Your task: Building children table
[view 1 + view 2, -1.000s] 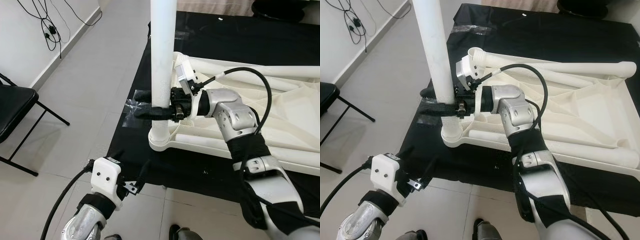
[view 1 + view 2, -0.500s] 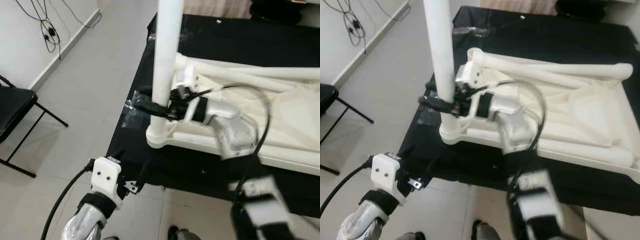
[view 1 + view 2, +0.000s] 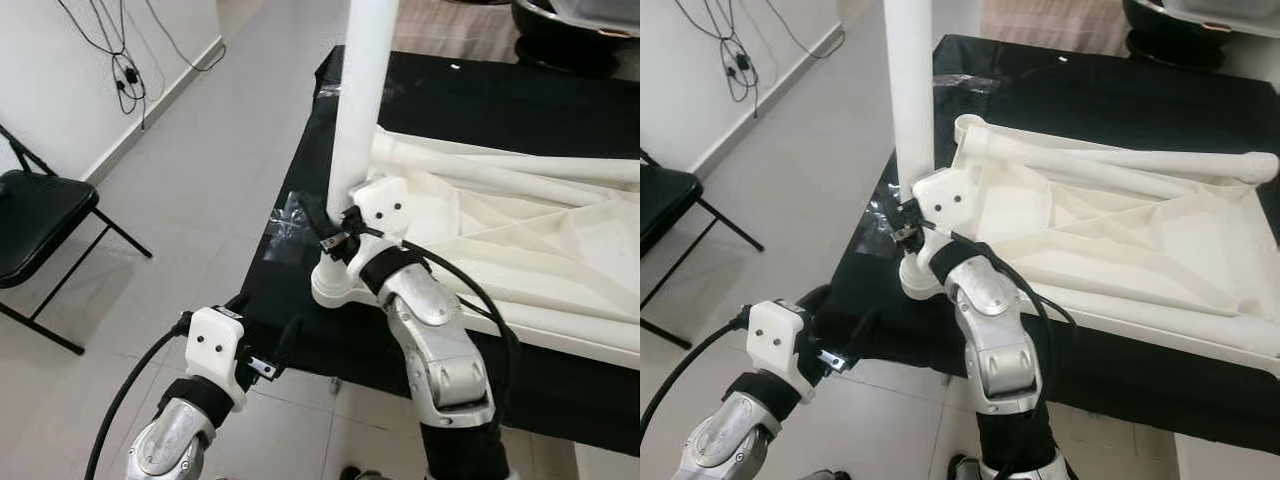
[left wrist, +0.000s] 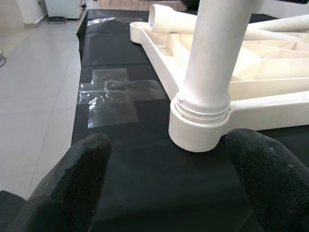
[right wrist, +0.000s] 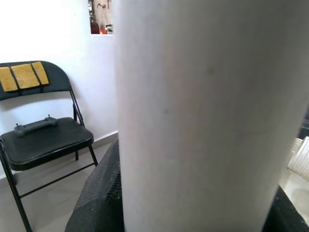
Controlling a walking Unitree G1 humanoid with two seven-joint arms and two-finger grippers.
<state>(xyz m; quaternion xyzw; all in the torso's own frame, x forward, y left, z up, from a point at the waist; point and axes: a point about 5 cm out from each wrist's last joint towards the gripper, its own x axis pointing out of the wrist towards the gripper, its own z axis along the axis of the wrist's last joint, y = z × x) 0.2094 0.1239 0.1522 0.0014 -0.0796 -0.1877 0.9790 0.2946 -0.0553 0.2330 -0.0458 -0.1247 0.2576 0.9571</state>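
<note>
Moved: right hand (image 3: pixel 335 232) swung round the leg (image 3: pixel 362 100), gripping it low for turning into the socket (image 4: pixel 200 129).
Left hand (image 4: pixel 164 159): wide, idle.

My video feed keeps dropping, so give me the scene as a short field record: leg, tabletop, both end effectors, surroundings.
leg: white table leg upright in the corner socket of the tabletop
tabletop: white tabletop upside down on black sheet, spare legs lying in it
right end effector: right end effector closed around the leg, low near the socket
left end effector: left end effector open, facing the socket, touching nothing
surroundings: black folding chair on the robot's left
</note>
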